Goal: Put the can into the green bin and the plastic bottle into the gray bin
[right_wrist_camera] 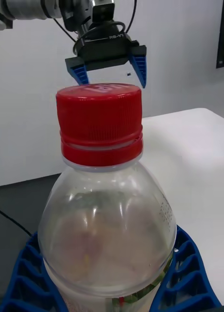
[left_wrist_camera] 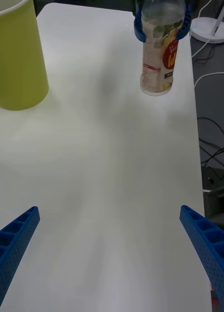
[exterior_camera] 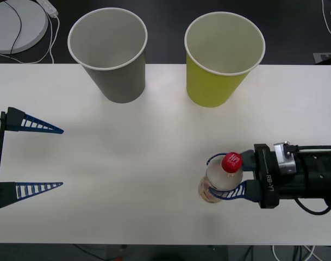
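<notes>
The plastic bottle (exterior_camera: pixel 222 179), clear with a red cap, is held upright above the table's front right. My right gripper (exterior_camera: pixel 217 178) is shut on it, blue fingers (right_wrist_camera: pixel 190 273) wrapping its body (right_wrist_camera: pixel 107 219). In the left wrist view the bottle (left_wrist_camera: pixel 160 58) has its base well clear of the tabletop. The gray bin (exterior_camera: pixel 108 51) stands at the back left of centre and the green bin (exterior_camera: pixel 224 57) at the back right of centre, both upright and empty. My left gripper (exterior_camera: pixel 62 157) rests open at the table's left side, also seen as the left gripper (right_wrist_camera: pixel 111 73) beyond the cap. The can is out of view.
The white table (exterior_camera: pixel 154 163) has bare surface between the two arms and in front of both bins. A round white disc (exterior_camera: pixel 16 24) with cables lies on the floor beyond the back left corner. The green bin (left_wrist_camera: pixel 16 58) stands well apart from the bottle.
</notes>
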You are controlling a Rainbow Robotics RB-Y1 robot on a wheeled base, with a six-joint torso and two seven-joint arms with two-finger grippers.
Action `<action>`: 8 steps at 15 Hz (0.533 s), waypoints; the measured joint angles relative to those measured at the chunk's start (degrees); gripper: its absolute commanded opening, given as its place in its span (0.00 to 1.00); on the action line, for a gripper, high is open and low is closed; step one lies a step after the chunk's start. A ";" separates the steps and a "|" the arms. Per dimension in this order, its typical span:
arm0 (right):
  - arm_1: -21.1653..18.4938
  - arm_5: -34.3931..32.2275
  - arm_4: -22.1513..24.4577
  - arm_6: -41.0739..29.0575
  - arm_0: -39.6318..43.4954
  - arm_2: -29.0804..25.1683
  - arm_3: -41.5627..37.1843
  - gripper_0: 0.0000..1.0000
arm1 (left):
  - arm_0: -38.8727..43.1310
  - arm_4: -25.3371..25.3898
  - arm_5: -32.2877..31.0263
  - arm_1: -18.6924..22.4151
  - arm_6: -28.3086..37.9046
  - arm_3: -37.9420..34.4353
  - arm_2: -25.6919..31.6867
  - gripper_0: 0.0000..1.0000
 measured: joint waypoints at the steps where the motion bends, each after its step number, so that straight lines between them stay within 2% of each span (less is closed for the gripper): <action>1: -0.75 1.50 0.03 -1.82 0.85 -1.29 -2.21 0.00 | 0.00 0.00 0.00 0.00 0.00 0.00 0.00 1.00; 5: -3.26 6.76 0.35 -10.60 3.25 -5.83 -9.34 0.00 | 0.00 0.00 0.00 0.00 0.00 0.00 0.00 1.00; 8: -4.75 7.22 2.64 -19.71 3.59 -10.59 -11.90 0.00 | 0.00 0.00 0.00 0.00 0.00 0.00 0.00 1.00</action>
